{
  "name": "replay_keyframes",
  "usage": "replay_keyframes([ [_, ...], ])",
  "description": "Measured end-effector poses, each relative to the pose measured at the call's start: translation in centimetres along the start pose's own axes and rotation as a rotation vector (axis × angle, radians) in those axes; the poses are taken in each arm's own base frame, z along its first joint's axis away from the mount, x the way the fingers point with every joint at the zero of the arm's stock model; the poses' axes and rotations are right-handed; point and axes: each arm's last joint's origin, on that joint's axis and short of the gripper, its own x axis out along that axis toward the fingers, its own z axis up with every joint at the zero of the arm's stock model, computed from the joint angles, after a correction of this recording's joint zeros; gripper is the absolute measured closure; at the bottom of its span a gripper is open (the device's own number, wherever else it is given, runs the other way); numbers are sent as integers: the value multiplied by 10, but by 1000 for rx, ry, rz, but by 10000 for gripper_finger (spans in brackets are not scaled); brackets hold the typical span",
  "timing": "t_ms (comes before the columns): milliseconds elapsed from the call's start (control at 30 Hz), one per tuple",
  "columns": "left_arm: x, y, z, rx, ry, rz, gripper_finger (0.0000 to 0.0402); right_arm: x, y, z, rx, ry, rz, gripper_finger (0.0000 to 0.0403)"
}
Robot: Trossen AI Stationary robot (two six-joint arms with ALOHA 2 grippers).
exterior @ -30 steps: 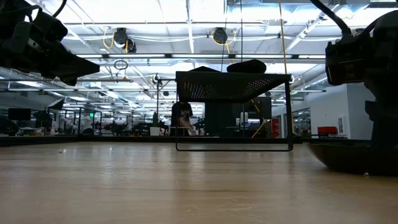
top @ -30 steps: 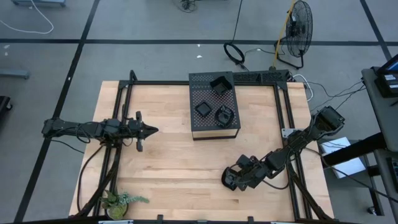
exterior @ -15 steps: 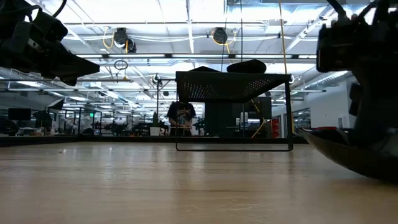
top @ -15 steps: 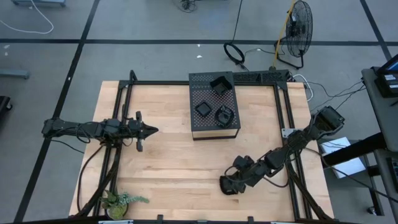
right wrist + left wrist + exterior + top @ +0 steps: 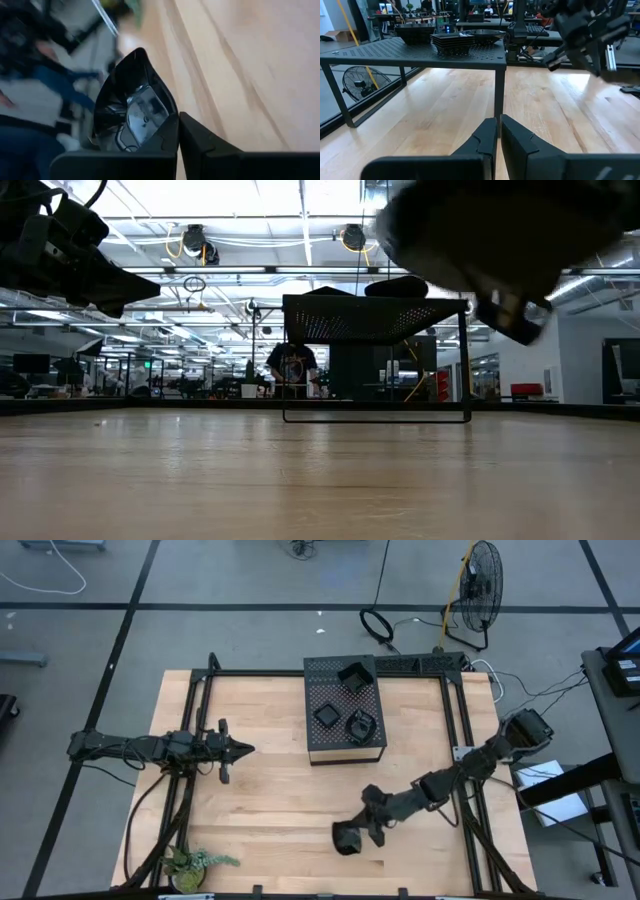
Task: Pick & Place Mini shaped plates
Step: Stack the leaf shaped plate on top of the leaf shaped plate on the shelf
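Observation:
In the right wrist view a glossy black leaf-shaped mini plate (image 5: 131,107) sticks out ahead of my right gripper (image 5: 178,121), which is shut on it. From above, that gripper (image 5: 350,837) hangs over the table's near middle. In the low view it is a dark blur (image 5: 480,230). More mini plates (image 5: 327,715) (image 5: 359,725) (image 5: 352,673) rest on the black perforated box (image 5: 345,745). The left wrist view shows them in three separate groups there. My left gripper (image 5: 243,748) (image 5: 498,127) waits shut above the table's left half. My right gripper pinches the leaf-shaped plate by its rim at one end (image 5: 165,120) between the two fingers. The plate reaches out ahead of the fingers with its hollow side showing. It is lifted clear of the table.
The perforated box stands on thin legs (image 5: 375,310) at the table's far middle. A small green plant (image 5: 195,863) sits at the near left corner. Black frame rails (image 5: 195,705) run along the table's sides. Bare wood lies between the arms. A person (image 5: 292,370) stands far behind the table.
My right gripper has lifted the plate off the table at the near right. It has carried the plate toward the table's left and a little toward the near edge. In the low view the plate went from resting on the wood to tilted, then up into the picture's top.

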Motion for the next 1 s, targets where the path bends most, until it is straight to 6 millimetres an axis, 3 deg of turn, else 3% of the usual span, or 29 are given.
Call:
replay_keyframes([
  [133, 0, 0, 0, 0, 0, 0, 376, 0, 1, 24, 38, -156, 69, 402],
  [267, 0, 0, 0, 0, 0, 0, 376, -16, 1, 53, 42, -277, 109, 403],
  [400, 0, 0, 0, 0, 0, 0, 376, -54, 0, 83, 9, -408, 79, 403],
  [533, 0, 0, 0, 0, 0, 0, 376, -99, -12, 104, 57, -546, -89, 403],
  [667, 0, 0, 0, 0, 0, 0, 376, -137, -37, 114, 137, -609, -294, 403],
  [767, 0, 0, 0, 0, 0, 0, 376, -153, -54, 114, 190, -609, -416, 403],
  [1000, 0, 0, 0, 0, 0, 0, 376, -152, -73, 118, 217, -614, -501, 403],
])
